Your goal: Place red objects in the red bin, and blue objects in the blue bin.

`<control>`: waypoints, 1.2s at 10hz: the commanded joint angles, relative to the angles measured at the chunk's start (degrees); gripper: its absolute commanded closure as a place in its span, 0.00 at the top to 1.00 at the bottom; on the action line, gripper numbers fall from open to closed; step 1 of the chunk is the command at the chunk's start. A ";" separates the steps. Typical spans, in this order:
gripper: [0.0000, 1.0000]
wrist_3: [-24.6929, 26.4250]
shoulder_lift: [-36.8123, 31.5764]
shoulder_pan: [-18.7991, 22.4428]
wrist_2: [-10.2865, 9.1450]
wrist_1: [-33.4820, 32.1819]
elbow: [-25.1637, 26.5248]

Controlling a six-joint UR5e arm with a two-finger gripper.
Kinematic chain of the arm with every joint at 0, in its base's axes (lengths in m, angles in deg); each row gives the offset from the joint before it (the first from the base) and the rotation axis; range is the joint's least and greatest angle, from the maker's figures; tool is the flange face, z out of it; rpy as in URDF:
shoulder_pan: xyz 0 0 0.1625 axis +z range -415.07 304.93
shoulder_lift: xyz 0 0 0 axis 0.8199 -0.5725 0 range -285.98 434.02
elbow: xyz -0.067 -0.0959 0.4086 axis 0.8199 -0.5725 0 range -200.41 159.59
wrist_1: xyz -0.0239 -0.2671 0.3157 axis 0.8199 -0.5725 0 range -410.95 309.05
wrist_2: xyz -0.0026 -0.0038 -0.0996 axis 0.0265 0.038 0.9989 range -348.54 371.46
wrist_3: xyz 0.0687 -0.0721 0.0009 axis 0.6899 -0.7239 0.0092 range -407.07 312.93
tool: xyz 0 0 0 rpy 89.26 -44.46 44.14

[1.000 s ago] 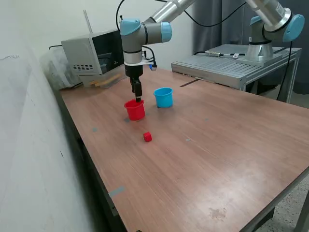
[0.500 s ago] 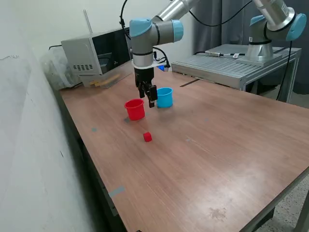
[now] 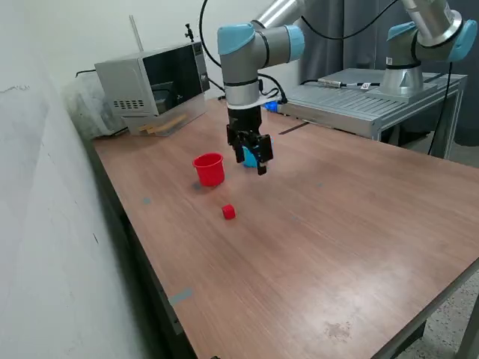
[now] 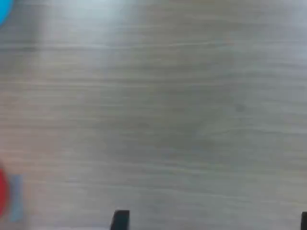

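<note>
One red cube (image 3: 228,212) lies alone on the table (image 3: 329,247), a little way in front of the red cup (image 3: 209,169) and apart from it. The light blue cup (image 3: 248,155) stands beside the red cup toward the exterior view's right, mostly hidden behind the tool (image 3: 254,158). No other cubes show on the table, and the cups' insides cannot be seen from here.

The tool hangs above the table in front of the blue cup, fingers apart and empty; the wrist view confirms this, with two dark fingertips (image 4: 120,221) set wide at the frame edge and only blurred wood grain between them.

Judging by this, the red cube is the next thing to fetch. The risks lie in the approach: the tool is close to the blue cup, so a careless sweep could knock it over. The cube is small, so a slightly off-centre descent could nudge it away or pinch a corner, letting it twist out on the carry to the red cup.
</note>
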 commanded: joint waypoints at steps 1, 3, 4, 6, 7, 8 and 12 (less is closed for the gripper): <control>1.00 0.37 -0.22 2.34 -4.57 2.09 -0.31; 1.00 0.63 0.56 2.60 -4.59 2.09 -1.62; 1.00 2.11 2.05 2.86 -4.41 2.09 -2.93; 1.00 2.56 3.46 3.04 -4.41 2.09 -5.22; 1.00 2.56 4.68 3.13 -4.41 2.09 -6.80; 1.00 2.56 5.74 2.78 -4.41 2.09 -8.03; 1.00 2.48 7.85 1.47 -4.06 1.56 -11.81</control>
